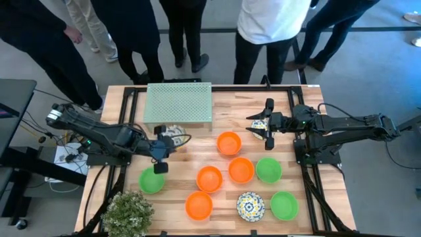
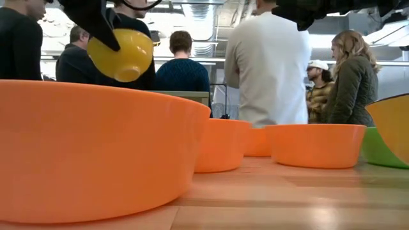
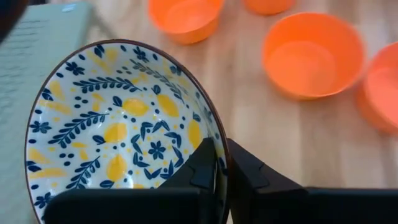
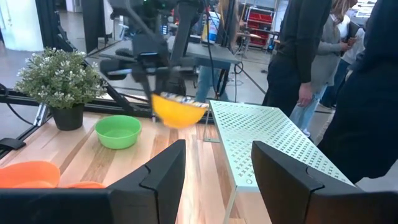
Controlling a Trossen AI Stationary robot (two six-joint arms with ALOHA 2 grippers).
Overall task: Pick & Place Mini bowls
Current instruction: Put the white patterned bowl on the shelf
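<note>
Aloft | left tool (image 3: 221, 171) pinches floral bowl (image 3: 118, 127) rim | above table (image 1: 197, 141)

White bowl (image 3: 118, 130) with blue-yellow floral pattern; orange bowls (image 1: 229, 143); green bowls (image 1: 152, 180); pale green perforated rack (image 1: 179, 103)

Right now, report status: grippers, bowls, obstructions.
Left gripper shut on floral bowl, lifted beside the perforated rack. Right gripper open, empty, at the table's right. Orange bowls and green bowls scattered on the table. No obstruction seen.
</note>
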